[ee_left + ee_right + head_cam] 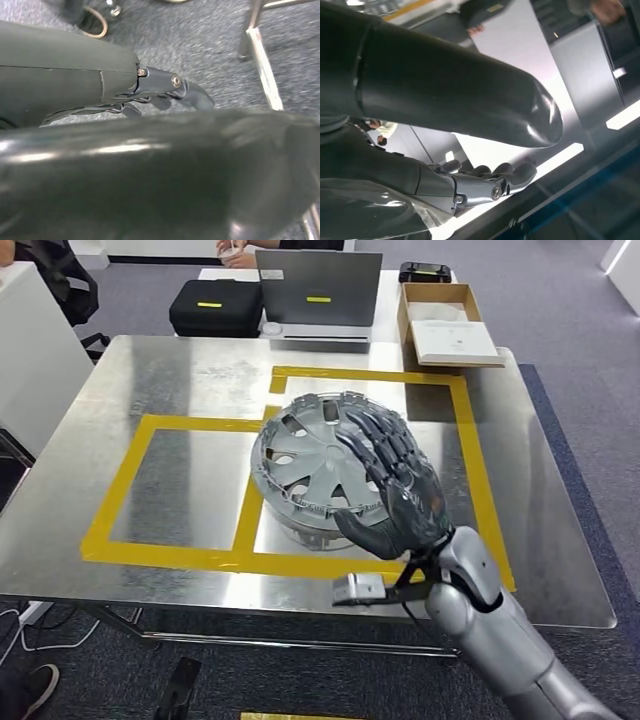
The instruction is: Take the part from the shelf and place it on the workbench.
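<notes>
A: Part location?

B: Silver hubcap (pixel 317 475), centre of the head view. Lies flat on the steel workbench (pixel 121 420), over the inner edge of the right-hand rectangle of yellow tape (pixel 121 485).

A: Right hand?

B: Right hand (pixel 396 490) comes in from lower right. Fingers stretched out and spread, lying over the hubcap's right side, thumb low by its near rim. Nothing clasped. Contact or just above it, can't tell.

A: Right wrist view?

B: Thick grey thumb across the top, lighter fingers (pixel 490 182) straight out below it, nothing between them.

A: Left hand?

B: Left hand (pixel 166 92), in its wrist view, hangs over grey carpet (pixel 211 45) near a metal table leg (pixel 264 70). Fingers extended, nothing held.

A: Background?

B: Top of the head view: black case (pixel 215 307) upper left of centre, grey laptop (pixel 318 290) beside it, open cardboard box (pixel 445 325) to the right. A person's hands (pixel 238 252) at the top edge.
</notes>
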You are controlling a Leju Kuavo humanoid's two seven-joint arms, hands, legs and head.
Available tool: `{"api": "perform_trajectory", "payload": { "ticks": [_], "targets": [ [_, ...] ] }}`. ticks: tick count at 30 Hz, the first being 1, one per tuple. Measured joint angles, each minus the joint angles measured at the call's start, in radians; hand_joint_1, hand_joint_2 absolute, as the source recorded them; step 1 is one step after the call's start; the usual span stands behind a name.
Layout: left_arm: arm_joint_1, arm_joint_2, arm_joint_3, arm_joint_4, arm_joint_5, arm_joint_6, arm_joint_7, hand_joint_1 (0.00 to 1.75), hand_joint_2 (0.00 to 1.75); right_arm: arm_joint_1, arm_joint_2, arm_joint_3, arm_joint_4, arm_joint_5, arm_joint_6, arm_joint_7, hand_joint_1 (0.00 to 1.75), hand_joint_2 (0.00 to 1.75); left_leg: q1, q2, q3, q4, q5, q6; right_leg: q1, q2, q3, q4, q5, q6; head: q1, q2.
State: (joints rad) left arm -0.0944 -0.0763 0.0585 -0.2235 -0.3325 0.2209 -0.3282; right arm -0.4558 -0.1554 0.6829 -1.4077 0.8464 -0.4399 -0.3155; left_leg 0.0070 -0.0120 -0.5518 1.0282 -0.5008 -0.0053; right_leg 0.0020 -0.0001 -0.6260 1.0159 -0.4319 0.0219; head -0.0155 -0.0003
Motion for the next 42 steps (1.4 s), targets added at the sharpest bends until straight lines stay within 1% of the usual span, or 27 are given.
{"api": "perform_trajectory", "payload": {
  "ticks": [2, 3, 6, 7, 8, 9, 11, 13, 14, 17, 19, 21, 22, 23, 24, 26, 28, 30, 32, 33, 36, 37, 38, 39, 40, 41, 42],
  "targets": [
    [0.013, 0.000, 0.011, 0.000, 0.001, 0.002, -0.004, 0.00, 0.00, 0.096, -0.010, -0.040, -0.103, -0.045, -0.044, -0.047, 0.00, 0.00, 0.002, 0.004, -0.006, -0.005, 0.011, 0.017, -0.003, 0.000, -0.009, 0.009, -0.013, 0.011, 0.000, 0.000],
    [0.017, 0.000, 0.017, 0.001, 0.002, 0.005, -0.008, 0.00, 0.00, 0.137, -0.014, -0.060, -0.149, -0.066, -0.061, -0.071, 0.00, 0.00, 0.003, 0.006, -0.012, -0.008, 0.019, 0.026, -0.004, 0.001, -0.022, 0.033, -0.039, 0.015, 0.002, 0.000],
    [0.022, 0.005, 0.033, 0.001, 0.009, 0.011, -0.019, 0.00, 0.00, 0.244, -0.020, -0.107, -0.262, -0.116, -0.092, -0.130, 0.00, 0.00, 0.000, 0.012, -0.041, -0.010, 0.042, 0.041, -0.006, 0.001, -0.085, 0.214, -0.165, 0.024, 0.007, 0.000],
    [0.024, 0.005, 0.038, 0.001, 0.012, 0.011, -0.023, 0.00, 0.00, 0.271, -0.020, -0.117, -0.292, -0.129, -0.096, -0.143, 0.00, 0.00, -0.002, 0.014, -0.051, -0.010, 0.049, 0.041, -0.006, 0.001, -0.096, 0.268, -0.190, 0.025, 0.007, 0.000],
    [0.025, 0.006, 0.043, 0.001, 0.016, 0.012, -0.027, 0.00, 0.00, 0.296, -0.020, -0.126, -0.319, -0.140, -0.097, -0.155, 0.00, 0.00, -0.004, 0.016, -0.062, -0.009, 0.058, 0.041, -0.006, 0.001, -0.090, 0.289, -0.194, 0.025, 0.006, 0.000],
    [0.026, 0.006, 0.049, 0.001, 0.023, 0.013, -0.033, 0.00, 0.00, 0.322, -0.020, -0.134, -0.344, -0.151, -0.098, -0.165, 0.00, 0.00, -0.006, 0.017, -0.073, -0.009, 0.065, 0.041, -0.006, 0.001, -0.067, 0.274, -0.180, 0.023, 0.006, 0.000],
    [0.029, 0.006, 0.067, 0.001, 0.043, 0.018, -0.045, 0.00, 0.00, 0.377, -0.020, -0.150, -0.398, -0.178, -0.101, -0.185, 0.00, 0.00, -0.007, 0.017, -0.092, -0.009, 0.082, 0.036, -0.006, 0.000, 0.033, 0.143, -0.136, 0.018, 0.007, 0.000],
    [0.036, 0.007, 0.088, 0.001, 0.063, 0.027, -0.058, 0.00, 0.00, 0.432, -0.020, -0.164, -0.449, -0.214, -0.104, -0.208, 0.00, 0.00, -0.009, 0.016, -0.104, -0.008, 0.098, 0.026, -0.004, -0.001, 0.127, 0.006, -0.122, 0.012, 0.005, 0.000],
    [0.040, 0.007, 0.099, 0.001, 0.072, 0.032, -0.063, 0.00, 0.00, 0.466, -0.020, -0.172, -0.472, -0.238, -0.105, -0.223, 0.00, 0.00, -0.009, 0.016, -0.106, -0.009, 0.106, 0.021, -0.001, 0.000, 0.145, -0.027, -0.125, 0.009, 0.005, 0.000],
    [0.057, 0.008, 0.132, 0.002, 0.091, 0.040, -0.074, 0.00, 0.00, 0.581, -0.019, -0.208, -0.530, -0.326, -0.107, -0.271, 0.00, 0.00, -0.007, 0.013, -0.112, -0.011, 0.116, 0.004, 0.002, -0.001, 0.135, -0.042, -0.107, -0.009, 0.004, 0.000],
    [0.068, 0.006, 0.148, 0.004, 0.093, 0.043, -0.079, 0.00, 0.00, 0.646, -0.011, -0.240, -0.561, -0.407, -0.105, -0.312, 0.00, 0.00, -0.005, 0.011, -0.130, 0.046, 0.048, -0.006, -0.001, -0.004, 0.121, -0.046, -0.085, -0.029, 0.000, 0.000],
    [0.073, 0.003, 0.161, 0.004, 0.093, 0.044, -0.084, 0.00, 0.00, 0.700, 0.001, -0.274, -0.588, -0.477, -0.100, -0.341, 0.00, 0.00, -0.003, 0.011, -0.157, 0.176, -0.058, -0.013, 0.001, -0.006, 0.100, -0.044, -0.065, -0.039, -0.005, 0.000],
    [0.074, 0.002, 0.166, 0.004, 0.093, 0.044, -0.085, 0.00, 0.00, 0.719, 0.005, -0.286, -0.597, -0.494, -0.098, -0.345, 0.00, 0.00, -0.003, 0.011, -0.164, 0.235, -0.089, -0.015, 0.002, -0.007, 0.087, -0.043, -0.056, -0.039, -0.005, 0.000],
    [0.074, 0.001, 0.170, 0.004, 0.093, 0.045, -0.085, 0.00, 0.00, 0.733, 0.009, -0.296, -0.604, -0.504, -0.096, -0.346, 0.00, 0.00, -0.003, 0.011, -0.158, 0.269, -0.099, -0.015, 0.004, -0.007, 0.074, -0.041, -0.047, -0.040, -0.005, 0.000],
    [0.073, 0.000, 0.174, 0.004, 0.093, 0.046, -0.085, 0.00, 0.00, 0.748, 0.016, -0.308, -0.611, -0.516, -0.096, -0.347, 0.00, 0.00, -0.004, 0.011, -0.136, 0.265, -0.089, -0.012, 0.005, -0.006, 0.061, -0.039, -0.039, -0.039, -0.005, 0.000],
    [0.073, -0.001, 0.182, 0.004, 0.093, 0.051, -0.086, 0.00, 0.00, 0.785, 0.042, -0.339, -0.623, -0.558, -0.092, -0.347, 0.00, 0.00, -0.008, 0.009, -0.038, 0.147, -0.041, -0.002, 0.006, -0.005, 0.042, -0.034, -0.027, -0.036, -0.005, 0.000],
    [0.073, -0.002, 0.192, 0.004, 0.093, 0.060, -0.089, 0.00, 0.00, 0.829, 0.082, -0.385, -0.627, -0.611, -0.080, -0.344, 0.00, 0.00, -0.016, 0.007, 0.063, -0.006, -0.024, 0.014, 0.006, -0.007, 0.031, -0.030, -0.016, -0.027, -0.005, 0.000],
    [0.075, -0.006, 0.204, 0.004, 0.094, 0.070, -0.091, 0.00, 0.00, 0.870, 0.132, -0.449, -0.620, -0.636, -0.052, -0.340, 0.00, 0.00, -0.024, 0.005, 0.096, -0.070, -0.030, 0.024, 0.000, -0.009, 0.024, -0.032, -0.002, -0.013, -0.005, 0.000],
    [0.080, -0.013, 0.217, 0.004, 0.094, 0.077, -0.092, 0.00, 0.00, 0.901, 0.194, -0.533, -0.594, -0.633, 0.003, -0.339, 0.00, 0.00, -0.026, 0.008, 0.091, -0.086, -0.012, 0.033, -0.004, -0.007, 0.018, -0.035, 0.005, 0.001, -0.005, 0.000],
    [0.082, -0.017, 0.223, 0.004, 0.094, 0.079, -0.096, 0.00, 0.00, 0.910, 0.229, -0.581, -0.574, -0.639, 0.038, -0.338, 0.00, 0.00, -0.024, 0.011, 0.088, -0.093, 0.000, 0.040, -0.004, -0.005, 0.010, -0.025, -0.011, 0.006, -0.004, 0.000],
    [0.083, -0.034, 0.242, 0.004, 0.093, 0.081, -0.107, 0.00, 0.00, 0.894, 0.326, -0.751, -0.459, -0.731, 0.134, -0.312, 0.00, 0.00, -0.019, 0.018, 0.061, -0.099, 0.030, 0.051, -0.008, -0.001, -0.044, 0.123, -0.135, 0.020, -0.001, 0.000],
    [0.084, -0.042, 0.250, 0.004, 0.093, 0.086, -0.109, 0.00, 0.00, 0.873, 0.351, -0.819, -0.382, -0.737, 0.155, -0.303, 0.00, 0.00, -0.019, 0.019, 0.047, -0.097, 0.039, 0.051, -0.011, -0.001, -0.059, 0.187, -0.165, 0.025, -0.001, 0.000],
    [0.085, -0.052, 0.259, 0.004, 0.094, 0.091, -0.111, 0.00, 0.00, 0.846, 0.370, -0.893, -0.287, -0.704, 0.170, -0.297, 0.00, 0.00, -0.018, 0.021, 0.033, -0.094, 0.047, 0.049, -0.015, -0.001, -0.062, 0.228, -0.173, 0.030, -0.001, 0.000],
    [0.086, -0.061, 0.269, 0.004, 0.095, 0.096, -0.113, 0.00, 0.00, 0.816, 0.388, -0.971, -0.178, -0.646, 0.182, -0.297, 0.00, 0.00, -0.018, 0.022, 0.018, -0.089, 0.056, 0.047, -0.020, -0.001, -0.049, 0.239, -0.162, 0.035, -0.001, 0.000],
    [0.087, -0.069, 0.277, 0.004, 0.095, 0.099, -0.114, 0.00, 0.00, 0.784, 0.402, -1.047, -0.071, -0.577, 0.189, -0.304, 0.00, 0.00, -0.017, 0.023, 0.003, -0.084, 0.063, 0.044, -0.024, -0.002, -0.017, 0.210, -0.134, 0.038, -0.001, 0.000],
    [0.087, -0.076, 0.285, 0.004, 0.094, 0.101, -0.116, 0.00, 0.00, 0.754, 0.413, -1.119, 0.029, -0.516, 0.189, -0.311, 0.00, 0.00, -0.016, 0.023, -0.013, -0.075, 0.069, 0.041, -0.029, -0.002, 0.030, 0.151, -0.106, 0.042, -0.001, 0.000],
    [0.088, -0.081, 0.291, 0.004, 0.093, 0.101, -0.116, 0.00, 0.00, 0.725, 0.425, -1.182, 0.118, -0.469, 0.184, -0.318, 0.00, 0.00, -0.016, 0.022, -0.028, -0.065, 0.074, 0.036, -0.031, -0.002, 0.085, 0.077, -0.098, 0.046, 0.000, 0.000]
  ]
}}
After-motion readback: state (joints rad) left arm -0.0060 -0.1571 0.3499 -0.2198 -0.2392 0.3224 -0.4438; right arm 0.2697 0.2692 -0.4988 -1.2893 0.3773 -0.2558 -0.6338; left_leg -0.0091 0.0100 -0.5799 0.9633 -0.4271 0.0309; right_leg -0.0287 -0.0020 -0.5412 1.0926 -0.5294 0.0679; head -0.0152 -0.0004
